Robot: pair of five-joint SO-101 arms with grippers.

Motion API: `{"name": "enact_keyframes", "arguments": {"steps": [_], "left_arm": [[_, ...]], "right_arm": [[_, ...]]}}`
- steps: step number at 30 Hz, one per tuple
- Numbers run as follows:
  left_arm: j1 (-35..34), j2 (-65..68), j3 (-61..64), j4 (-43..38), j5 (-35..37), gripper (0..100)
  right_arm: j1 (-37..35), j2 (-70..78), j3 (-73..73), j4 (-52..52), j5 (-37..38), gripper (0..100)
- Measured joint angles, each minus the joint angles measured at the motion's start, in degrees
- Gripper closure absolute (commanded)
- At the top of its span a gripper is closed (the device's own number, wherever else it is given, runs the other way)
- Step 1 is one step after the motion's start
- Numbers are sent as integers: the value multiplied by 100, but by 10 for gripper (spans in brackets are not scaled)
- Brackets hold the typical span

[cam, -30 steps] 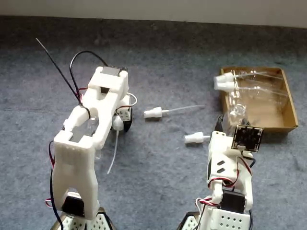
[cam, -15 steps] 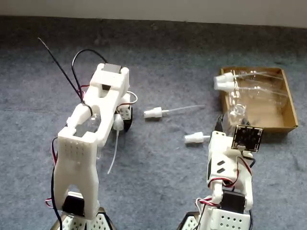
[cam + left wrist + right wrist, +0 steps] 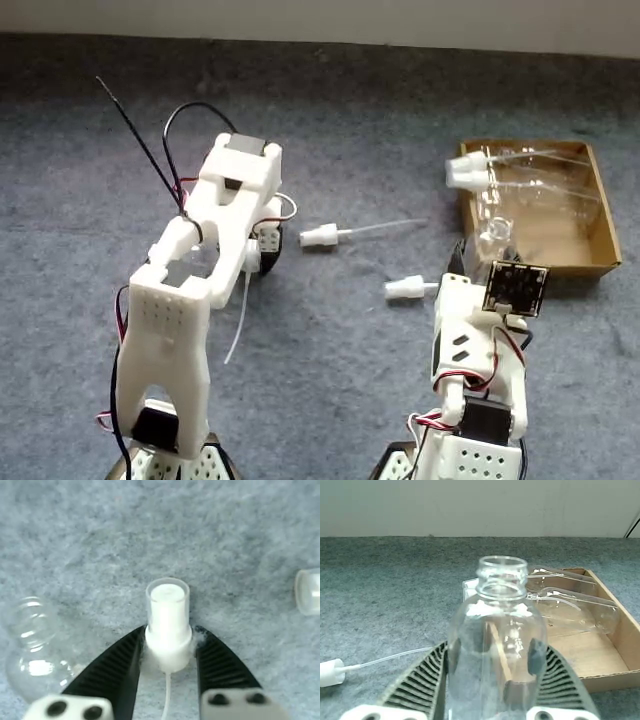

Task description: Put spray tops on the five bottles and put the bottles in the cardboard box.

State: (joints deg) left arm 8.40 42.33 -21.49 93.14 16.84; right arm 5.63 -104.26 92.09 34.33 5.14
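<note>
Your left gripper [image 3: 169, 636] is clenched on a white spray top [image 3: 167, 622]. Its two dark fingers [image 3: 122, 662] press the collar from either side, the cap points away from the wrist, and the thin dip tube [image 3: 166, 700] runs back between them. In the high view the tube [image 3: 238, 318] hangs down beside the left arm toward the grey tabletop [image 3: 350, 120]. A clear, uncapped bottle [image 3: 35, 647] lies on the tabletop just beside this gripper, apart from the held top.

Your right gripper [image 3: 495, 652] is grasping a second clear bottle [image 3: 497, 625]. That bottle stands upright between the ribbed fingers [image 3: 422, 677] with its neck open and no top fitted. In the high view it [image 3: 495, 232] sits at the near left corner of the cardboard box [image 3: 603, 215].

The cardboard box lies beyond the right arm, at the back right. It contains two capped bottles [image 3: 540, 185], lying on their sides, side by side, with their white tops at the left wall.

Two loose spray tops lie on the tabletop between the arms:
- One loose top [image 3: 322, 236] lies near the left gripper, with its tube pointing toward the box.
- The other loose top [image 3: 405, 289] lies just beside the right arm.
</note>
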Motion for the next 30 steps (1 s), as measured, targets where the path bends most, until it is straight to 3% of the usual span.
{"name": "enact_keyframes", "arguments": {"steps": [10,19,26,30], "left_arm": [[413,-202,-202,536,18,995],[527,-1943,-387,580,0,995],[536,-3543,-387,589,-9,995],[527,-4352,-387,404,-9,995]], "right_arm": [[0,0,0,0,0,860],[0,0,0,-387,0,860],[-1266,0,9,-580,0,860],[-1521,0,9,-598,0,860]]}}
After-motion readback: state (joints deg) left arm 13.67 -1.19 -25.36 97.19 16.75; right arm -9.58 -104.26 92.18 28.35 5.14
